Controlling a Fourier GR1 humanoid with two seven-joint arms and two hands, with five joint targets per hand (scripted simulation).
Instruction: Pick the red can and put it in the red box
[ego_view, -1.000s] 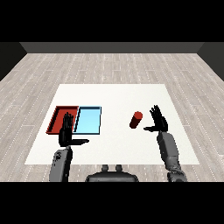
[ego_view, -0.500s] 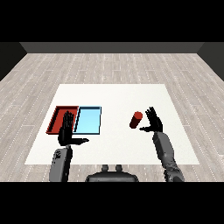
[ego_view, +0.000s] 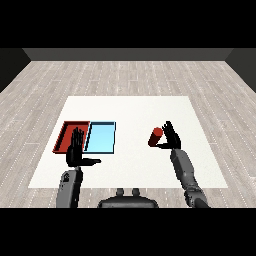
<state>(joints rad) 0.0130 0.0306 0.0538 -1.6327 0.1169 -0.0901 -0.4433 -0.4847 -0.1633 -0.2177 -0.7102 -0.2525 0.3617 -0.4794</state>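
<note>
Grey plank flooring surrounds a white table, which fills the middle of the head view. Two trays lie side by side on the table's left half, edges touching: the red tray on the outside and the light blue tray next to it, toward the centre.

Left forearm rises from the lower left. The left hand stands upright in front of the near edge of the red tray, fingers straight and together, thumb stuck out toward the centre. It holds nothing.

Right forearm comes in from the lower right. The right hand is raised with fingers spread and straight, just beside the red can. The can stands upright on the table's right half, well apart from both trays. Contact between hand and can cannot be confirmed; no finger curls round it.
</note>
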